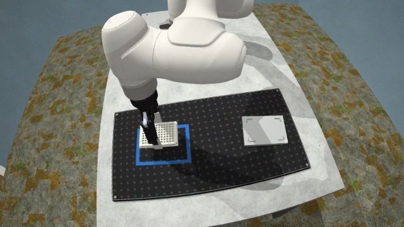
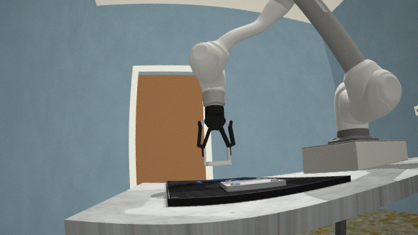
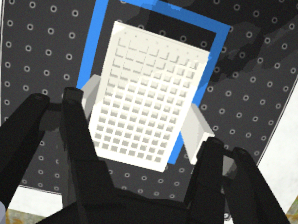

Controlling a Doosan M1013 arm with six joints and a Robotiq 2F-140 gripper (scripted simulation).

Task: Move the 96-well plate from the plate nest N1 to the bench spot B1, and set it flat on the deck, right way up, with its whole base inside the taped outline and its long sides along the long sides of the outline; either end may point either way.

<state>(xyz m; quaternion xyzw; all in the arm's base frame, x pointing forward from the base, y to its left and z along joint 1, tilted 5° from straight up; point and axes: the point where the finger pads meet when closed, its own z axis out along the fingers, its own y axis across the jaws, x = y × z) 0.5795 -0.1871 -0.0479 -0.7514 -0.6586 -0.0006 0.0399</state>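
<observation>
My one pincer [image 2: 217,160] pinches the one plate [image 1: 164,133], held in the air above one blue outline [image 1: 188,143]; one nest [image 1: 265,130] sits apart.

You see a blue-grey wall [image 2: 65,98] behind the bench. In this wall there is an orange-brown door [image 2: 166,130] with a pale cream frame [image 2: 132,130]. The bench is a white-grey table [image 2: 202,212] with a marbled top and a rounded edge, and one dark leg [image 2: 340,226] shows under it. The floor [image 1: 347,94] has a mottled pattern of grey, ochre and a little green. At the top of the exterior view you see a pale curved strip [image 2: 196,2]. Soft grey shadows [image 1: 262,52] lie on the table top.
</observation>
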